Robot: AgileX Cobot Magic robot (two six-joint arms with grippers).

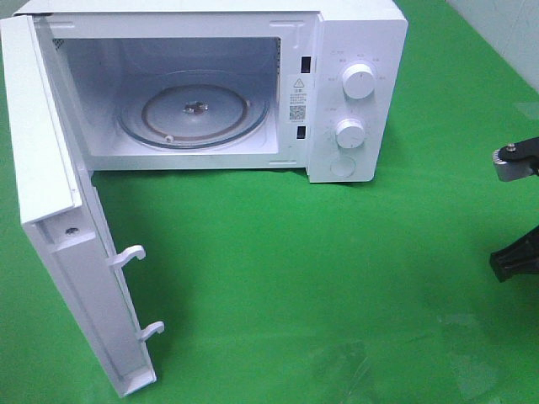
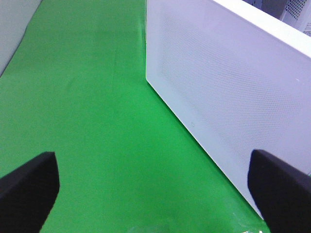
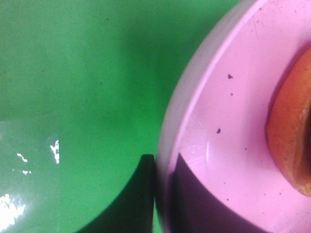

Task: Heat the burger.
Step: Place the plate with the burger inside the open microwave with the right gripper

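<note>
The burger [image 3: 291, 141] shows only as an edge of orange-brown bun on a pink plate [image 3: 218, 97], very close in the right wrist view. Both are out of the exterior view. The white microwave [image 1: 354, 76] stands at the back with its door [image 1: 76, 278] swung fully open to the left and its glass turntable [image 1: 194, 114] bare. My left gripper [image 2: 155, 194] is open and empty, its black fingertips [image 2: 26, 189] wide apart, facing the door's outer face [image 2: 228, 92]. Parts of my right arm [image 1: 515, 252] show at the right edge. Its fingers are closed on the plate rim.
A green cloth [image 1: 320, 278] covers the table. The open door juts forward along the left side, with two latch hooks [image 1: 126, 255] pointing right. Two white knobs [image 1: 360, 82] sit on the microwave's right panel. My right gripper's black fingertips are closed on the plate rim [image 3: 163, 160].
</note>
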